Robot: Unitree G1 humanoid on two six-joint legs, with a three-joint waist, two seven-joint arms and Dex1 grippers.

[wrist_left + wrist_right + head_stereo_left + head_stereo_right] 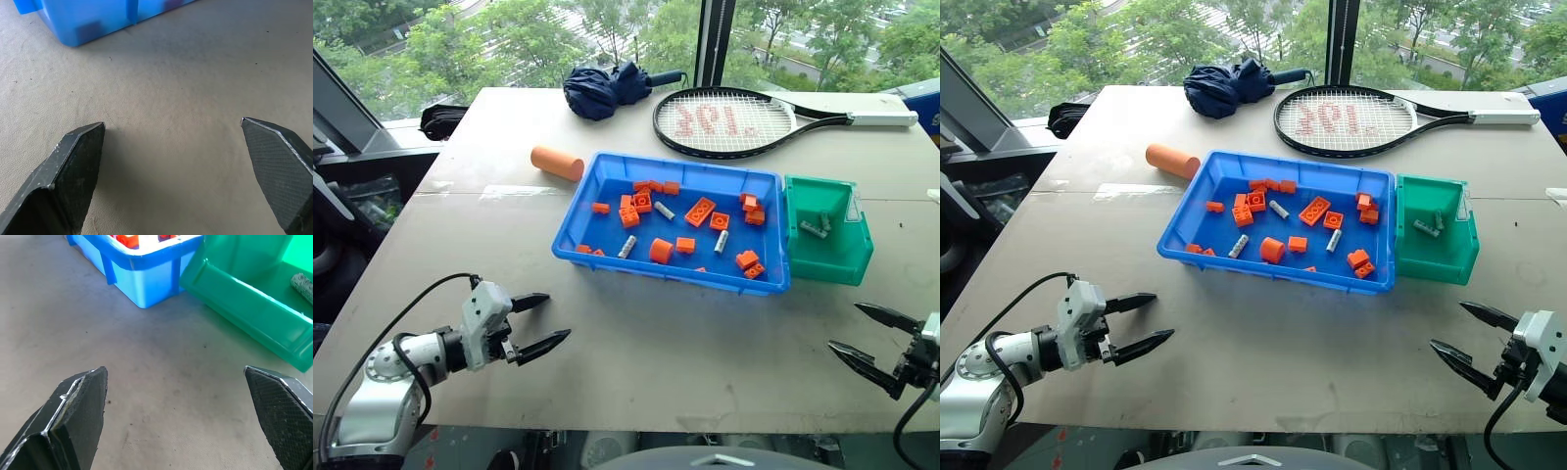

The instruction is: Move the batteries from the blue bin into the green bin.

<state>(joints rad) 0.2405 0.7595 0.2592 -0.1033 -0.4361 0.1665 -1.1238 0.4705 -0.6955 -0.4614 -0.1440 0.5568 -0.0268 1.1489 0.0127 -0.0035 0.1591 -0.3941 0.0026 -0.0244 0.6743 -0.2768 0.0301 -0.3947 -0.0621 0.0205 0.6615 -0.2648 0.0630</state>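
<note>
Three small grey metal batteries [664, 211] sit in the wide shallow blue plastic bin [607, 169] mid-table, mixed in with orange plastic bricks [699, 211]. Two more are in the small green plastic bin [847, 264], touching it at 3 o'clock. Left gripper [546, 321] at 8 o'clock and right gripper [855, 330] at 4 o'clock both hang wide apart, holding nothing.

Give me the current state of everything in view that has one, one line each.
Left tool: open, empty, above the table.
Right tool: open, empty.
Blue bin: upright, three batteries still inside among orange bricks.
Green bin: upright, holding two batteries.
Umbrella: folded.
Orange cylinder: lying on its side.
</note>
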